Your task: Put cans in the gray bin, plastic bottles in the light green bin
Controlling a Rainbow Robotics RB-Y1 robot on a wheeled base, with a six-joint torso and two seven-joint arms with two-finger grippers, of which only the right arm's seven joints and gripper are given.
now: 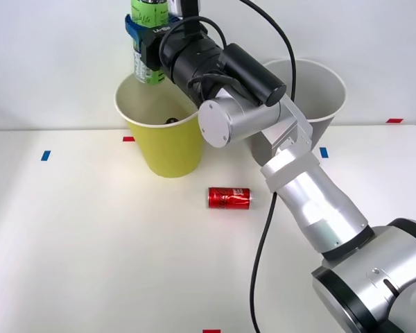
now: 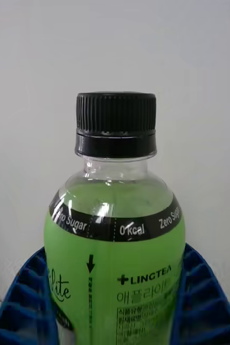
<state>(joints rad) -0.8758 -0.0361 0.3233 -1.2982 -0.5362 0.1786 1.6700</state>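
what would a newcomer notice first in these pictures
The clear plastic bottle with a bright green label and black cap stands out first, resting in the right gripper between its blue ribbed fingers, held above the large yellow-green round bin. Next, the small red aluminium can lies on its side on the white table, in front of the bins.

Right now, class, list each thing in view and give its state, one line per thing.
Green-label bottle: capped, upright, held above the light green bin.
Right gripper: fingers opening around the bottle.
Red can: lying on its side on the table.
Light green bin: upright, one small dark thing inside.
Gray bin: upright, behind the arm.
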